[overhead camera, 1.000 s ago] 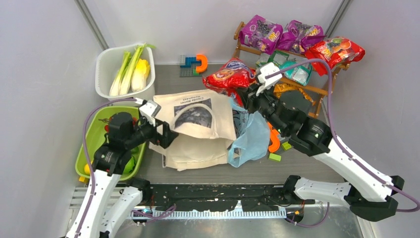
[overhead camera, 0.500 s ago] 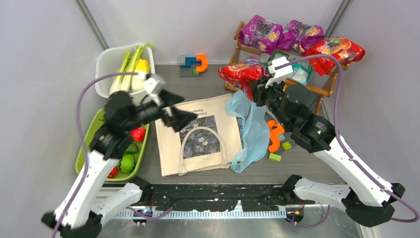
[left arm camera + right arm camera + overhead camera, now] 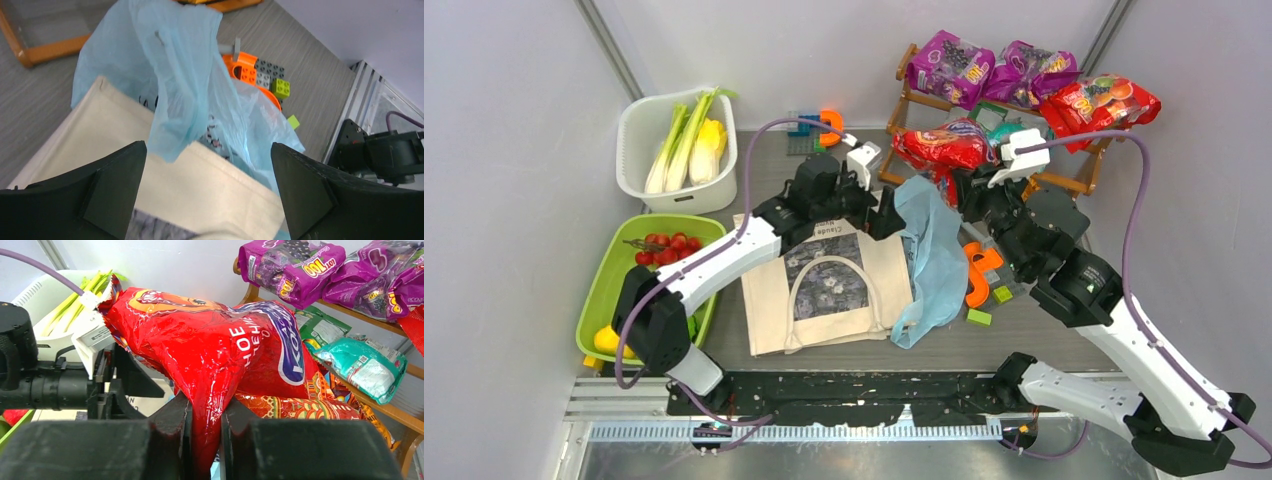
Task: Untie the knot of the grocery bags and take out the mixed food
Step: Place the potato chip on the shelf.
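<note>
Left arm just swung over from the green tray (image 3: 596,290) at the left edge to the middle of the counter (image 3: 1044,335). The left claw (image 3: 882,212) stayed wide open on the way and is holding nothing. The canvas tote (image 3: 824,290) now lies flat, so I'd guess it's emptied. The right claw (image 3: 964,185) is pinched tight on the red snack packet (image 3: 939,148), lifted closer to the wooden rack (image 3: 902,100) in the far right corner. The light-blue bag (image 3: 934,250) sits crumpled mid-counter over the tote's right edge, just past the left claw's spread jaws. Can't spot the knot; its handles look loose.
</note>
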